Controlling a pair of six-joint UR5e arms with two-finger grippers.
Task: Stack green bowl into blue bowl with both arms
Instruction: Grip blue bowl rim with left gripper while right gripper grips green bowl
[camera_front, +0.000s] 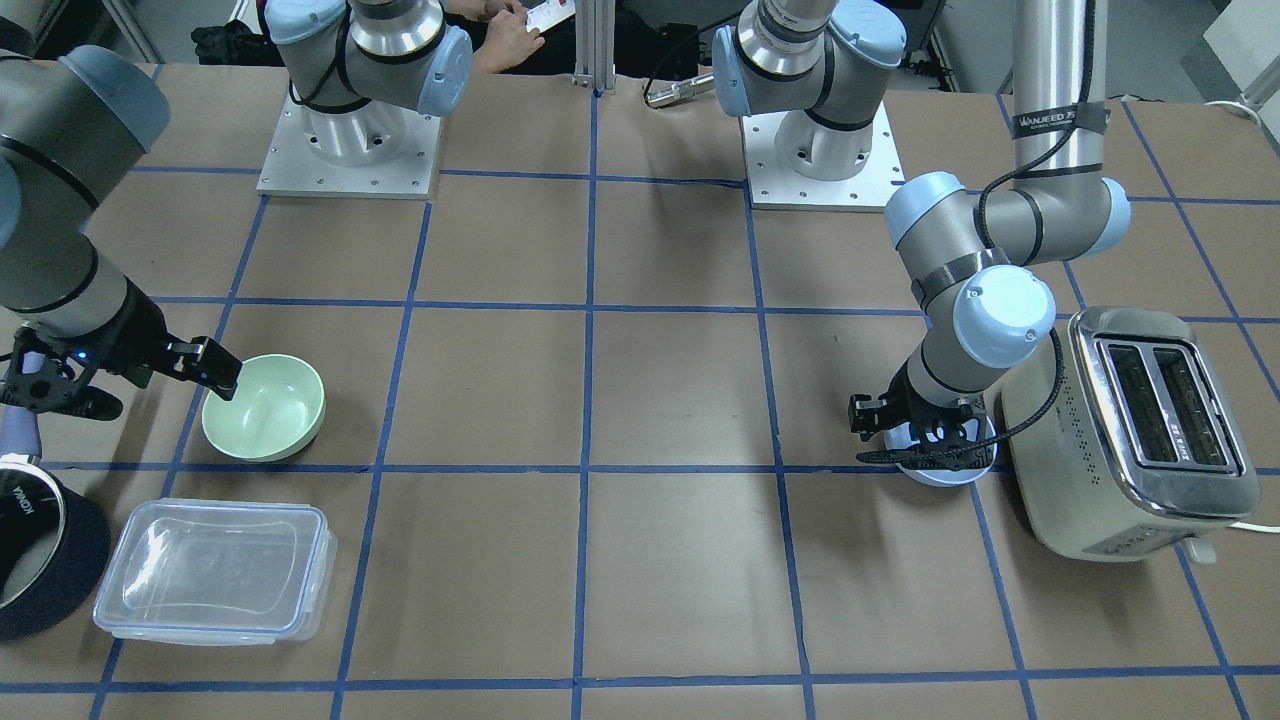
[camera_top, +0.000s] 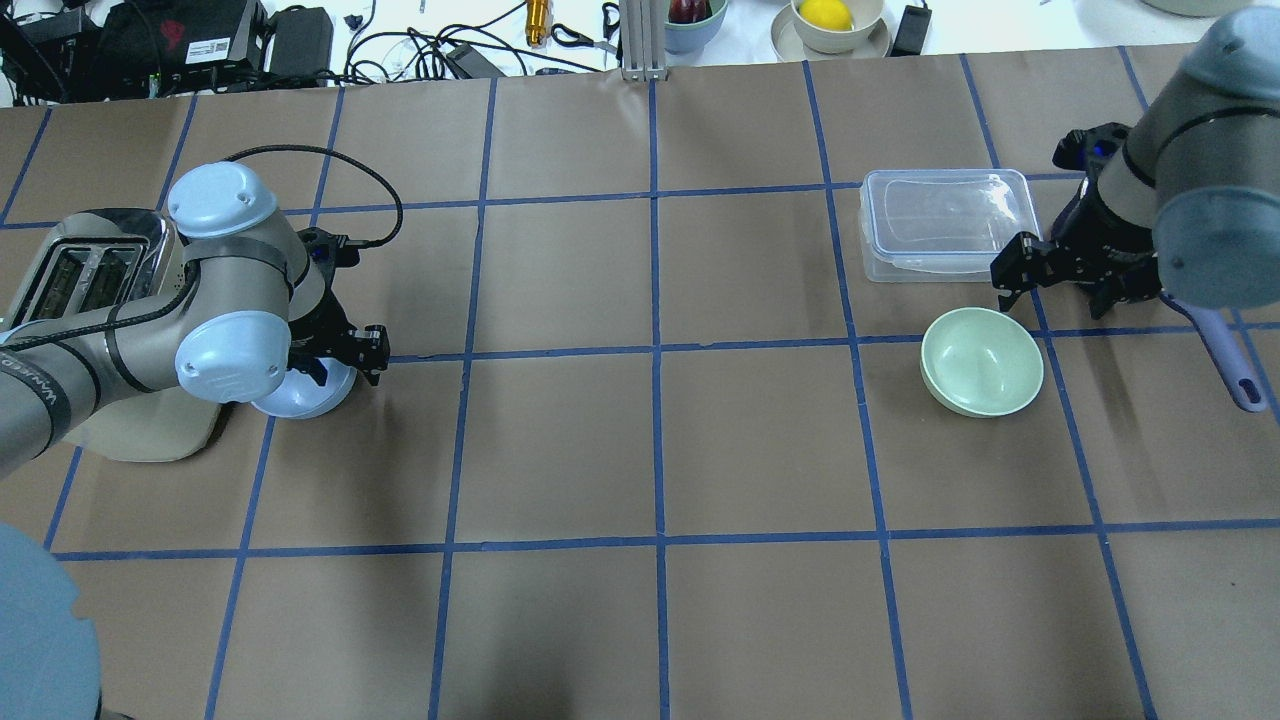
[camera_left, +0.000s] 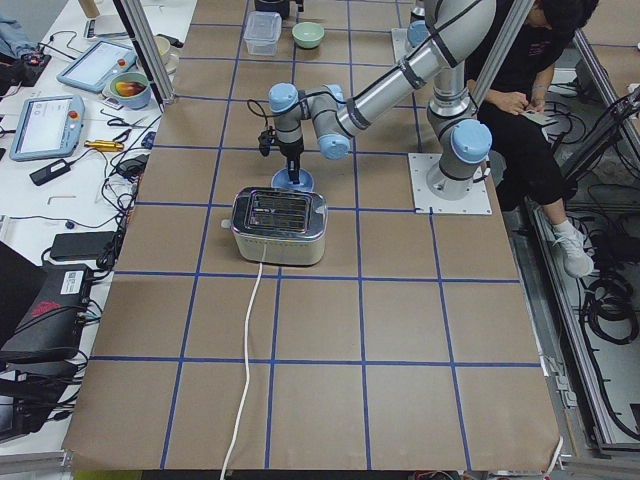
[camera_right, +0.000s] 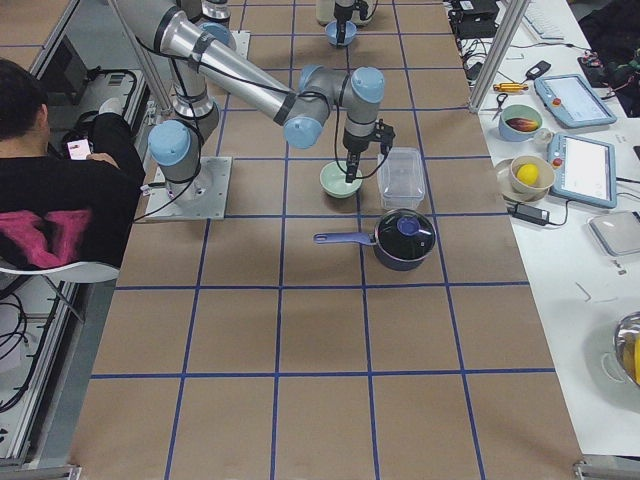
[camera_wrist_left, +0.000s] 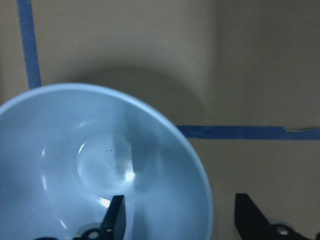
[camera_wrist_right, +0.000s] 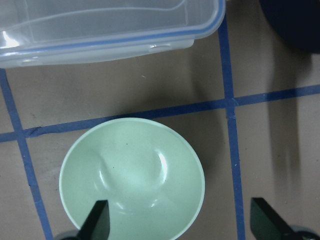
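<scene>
- The green bowl (camera_front: 265, 407) is seen upright on the brown table (camera_front: 660, 400), just beside a clear lidded container (camera_front: 215, 570) and near a dark saucepan (camera_right: 405, 238).
- The right gripper (camera_wrist_right: 180, 222) is held open well above the bowl's rim. One finger (camera_wrist_right: 97, 222) is placed over the inside, the other over the table.
- The blue bowl (camera_wrist_left: 95, 165) is set well apart at the table's other end, next to a toaster (camera_front: 1140, 430).
- The left gripper (camera_wrist_left: 182, 220) is likewise spread open across that bowl's rim, with one finger (camera_wrist_left: 116, 220) inside and one outside.
</scene>
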